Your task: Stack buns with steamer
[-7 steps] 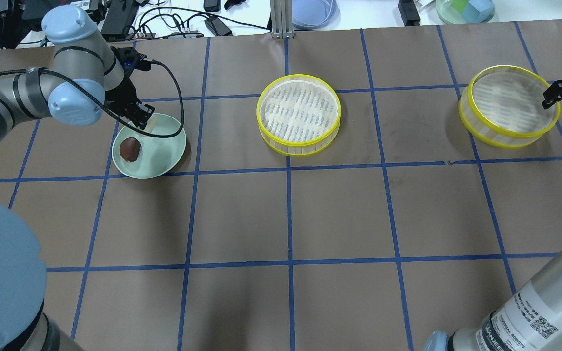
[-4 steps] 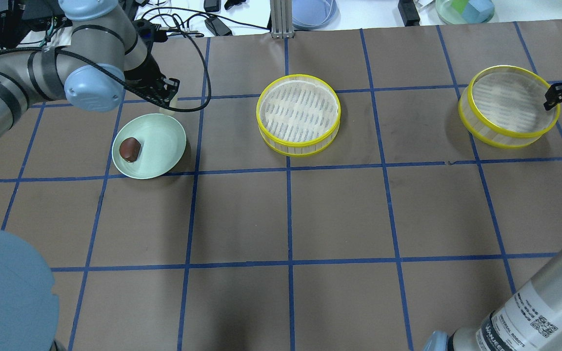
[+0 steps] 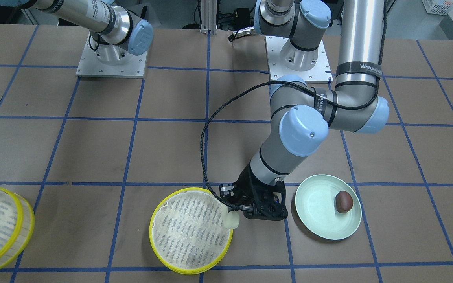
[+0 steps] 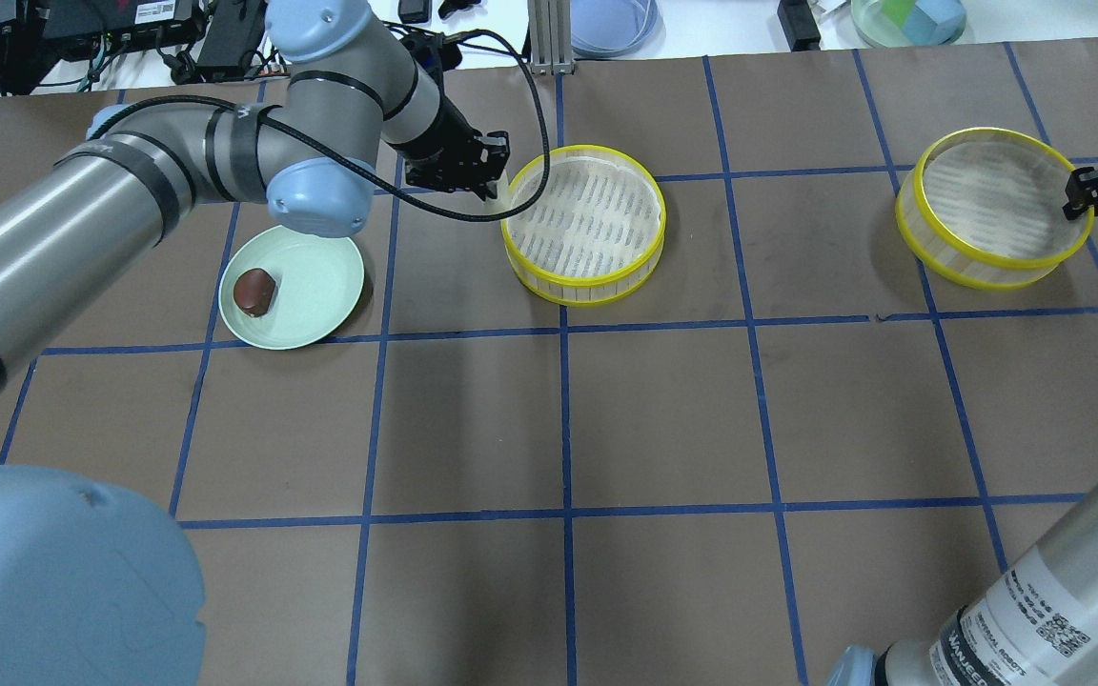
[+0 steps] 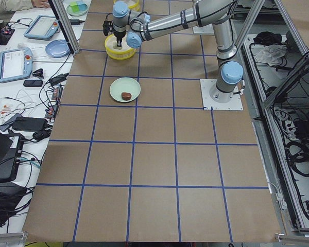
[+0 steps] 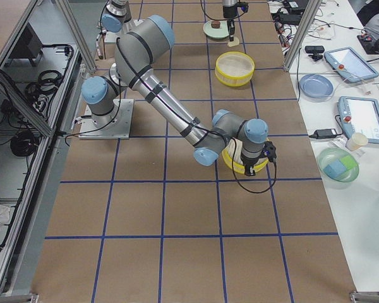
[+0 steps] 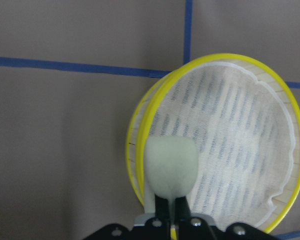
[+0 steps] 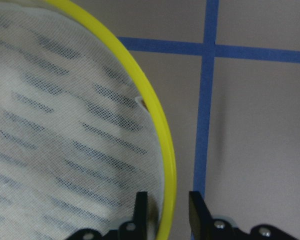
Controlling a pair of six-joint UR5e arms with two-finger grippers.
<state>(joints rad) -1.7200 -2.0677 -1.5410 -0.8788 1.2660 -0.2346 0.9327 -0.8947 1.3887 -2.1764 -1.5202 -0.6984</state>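
Note:
My left gripper (image 4: 492, 183) is shut on the pale cream bun (image 3: 232, 221) and holds it over the left rim of the middle steamer tier (image 4: 582, 224). The left wrist view shows the bun (image 7: 170, 167) between the fingers above that tier's (image 7: 240, 150) yellow rim. The dark reddish-brown bun (image 4: 254, 291) lies on the pale green plate (image 4: 320, 295). My right gripper (image 4: 1083, 195) is open at the right edge of the second tier (image 4: 992, 205). In the right wrist view its fingers (image 8: 141, 205) straddle the yellow rim (image 8: 162, 150), one inside and one outside.
Beyond the table's far edge lie cables, a blue dish (image 4: 611, 24) and a bowl with coloured blocks (image 4: 906, 19). An aluminium post (image 4: 549, 38) stands at the far edge, behind the middle tier. Both arm bases (image 3: 297, 59) are bolted to the table.
My left gripper has lifted the cream bun off the green plate and carried it right to the middle tier's left rim. My right gripper has shifted slightly at the right tier's rim.

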